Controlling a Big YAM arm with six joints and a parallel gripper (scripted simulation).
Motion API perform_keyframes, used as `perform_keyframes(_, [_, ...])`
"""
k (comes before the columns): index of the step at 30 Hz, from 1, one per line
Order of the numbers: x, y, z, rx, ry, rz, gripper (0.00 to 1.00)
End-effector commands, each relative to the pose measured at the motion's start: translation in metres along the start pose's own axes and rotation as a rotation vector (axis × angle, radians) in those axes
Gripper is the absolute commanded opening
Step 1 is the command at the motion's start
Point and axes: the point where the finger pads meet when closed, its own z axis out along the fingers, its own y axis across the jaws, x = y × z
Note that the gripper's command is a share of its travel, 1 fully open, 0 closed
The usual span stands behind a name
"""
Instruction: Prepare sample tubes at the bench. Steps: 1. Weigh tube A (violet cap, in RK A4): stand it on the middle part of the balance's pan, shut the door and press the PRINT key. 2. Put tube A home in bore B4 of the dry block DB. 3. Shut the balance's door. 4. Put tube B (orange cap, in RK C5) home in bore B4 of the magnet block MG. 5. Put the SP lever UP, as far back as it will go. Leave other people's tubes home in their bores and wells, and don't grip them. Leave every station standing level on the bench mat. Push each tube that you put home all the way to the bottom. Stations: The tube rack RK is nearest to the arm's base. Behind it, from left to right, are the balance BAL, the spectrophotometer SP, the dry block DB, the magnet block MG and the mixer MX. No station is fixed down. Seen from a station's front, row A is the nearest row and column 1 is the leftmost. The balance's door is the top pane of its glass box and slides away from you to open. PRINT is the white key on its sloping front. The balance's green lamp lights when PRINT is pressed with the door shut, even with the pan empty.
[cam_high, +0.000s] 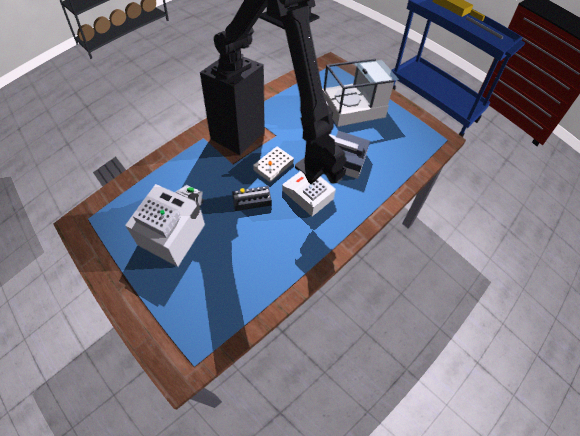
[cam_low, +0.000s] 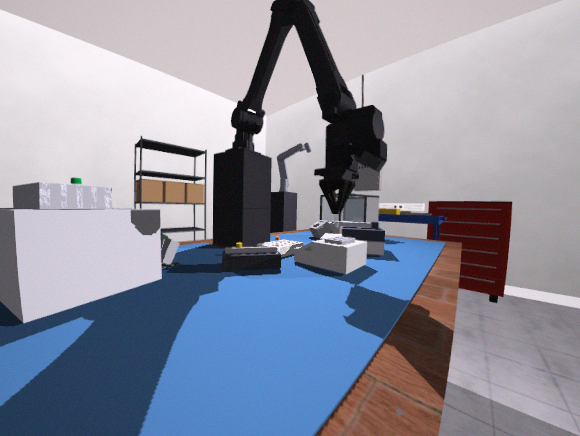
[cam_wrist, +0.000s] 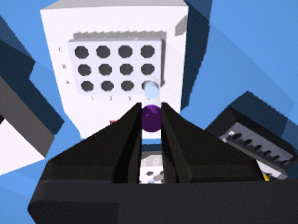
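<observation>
One arm (cam_high: 307, 80) (cam_low: 320, 55), wrist up high, gripper (cam_high: 312, 181) (cam_low: 336, 212) (cam_wrist: 151, 111) pointing down over dry block (cam_high: 309, 194) (cam_low: 332, 254) (cam_wrist: 117, 65)! Fingers clamped on one violet-capped tube (cam_wrist: 151, 119), tip by A4! One orange cap (cam_high: 270, 163) (cam_low: 277, 238) in rack (cam_high: 267, 173) (cam_low: 295, 246)!

Violet cap (cam_wrist: 151, 119) – blue mat (cam_high: 280, 255) (cam_low: 260, 340) (cam_wrist: 245, 40)

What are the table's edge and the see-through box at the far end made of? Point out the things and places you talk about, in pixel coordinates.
The table's edge (cam_high: 295, 295) (cam_low: 370, 387) looks like reddish-brown wood, fairly matte: streaky grain shows, though joint-like lines hint at brick too. The box's open top pane (cam_high: 376, 71) is probably clear glass or plastic, since it is pale and see-through, inside thin dark framing that could be metal.
</observation>
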Motion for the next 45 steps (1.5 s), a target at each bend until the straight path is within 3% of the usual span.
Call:
perform_keyframes(1, [-0.0017,0.0032,-0.0096,0.000,-0.009,0.002,0.09])
perform_keyframes(45, [-0.0064,0.0029,-0.0047,0.001,-0.015,0.000,0.09])
